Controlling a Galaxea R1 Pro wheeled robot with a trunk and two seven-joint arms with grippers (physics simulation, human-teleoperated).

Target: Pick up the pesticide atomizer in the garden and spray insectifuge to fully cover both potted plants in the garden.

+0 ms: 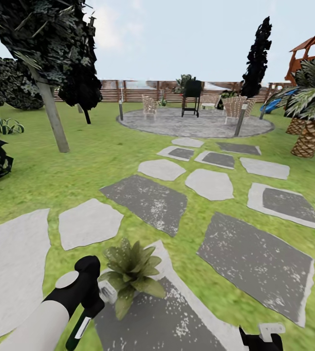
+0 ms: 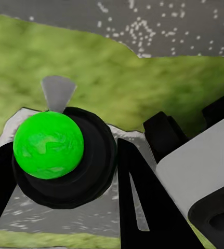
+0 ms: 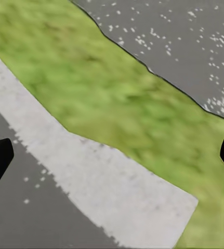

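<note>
Risk: spray misses or only half-covers the potted plant (image 1: 130, 274), since the nozzle sits very near its leaves and could knock them. Left gripper (image 2: 65, 155) is clenched on the pesticide atomizer (image 2: 48, 144), arm reaching low over the near edge of the grey stepping stone (image 1: 176, 317) the pot stands on. Right gripper (image 3: 112, 155) is released, hanging over lawn (image 3: 117, 98). Second plant not spotted.

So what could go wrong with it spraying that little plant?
The left gripper holds the atomizer almost against the potted plant, so it might bump the leaves or tip the pot. From that near, spray may coat just one side. Pale specks are apparent on some of the leaves, but full cover is unproven.
</note>
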